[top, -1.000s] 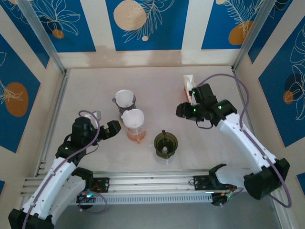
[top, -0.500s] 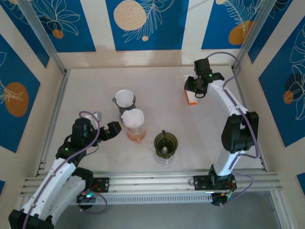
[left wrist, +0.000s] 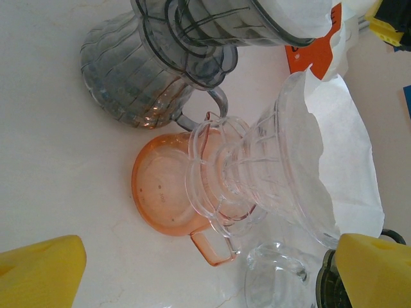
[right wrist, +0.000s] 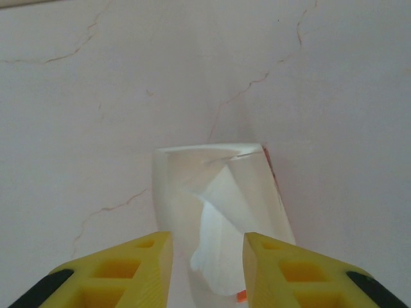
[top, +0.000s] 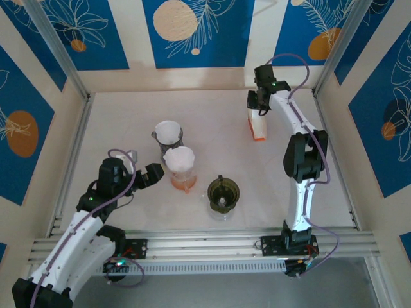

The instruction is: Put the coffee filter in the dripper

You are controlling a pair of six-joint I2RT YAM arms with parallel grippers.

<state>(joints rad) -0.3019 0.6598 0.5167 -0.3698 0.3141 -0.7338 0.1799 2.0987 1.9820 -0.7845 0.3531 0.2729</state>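
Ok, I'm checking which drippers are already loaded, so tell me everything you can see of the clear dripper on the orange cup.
The clear dripper is a ribbed, see-through cone, glass or plastic by its look. It stands upright on an orange-tinted cup near the middle of the table. A white paper filter already lines it and rises past its rim.

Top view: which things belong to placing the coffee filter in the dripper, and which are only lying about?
Job: filter pack, right claw above it, dark dripper without paper.
Lying about: clear dripper, grey dripper, both already holding paper.
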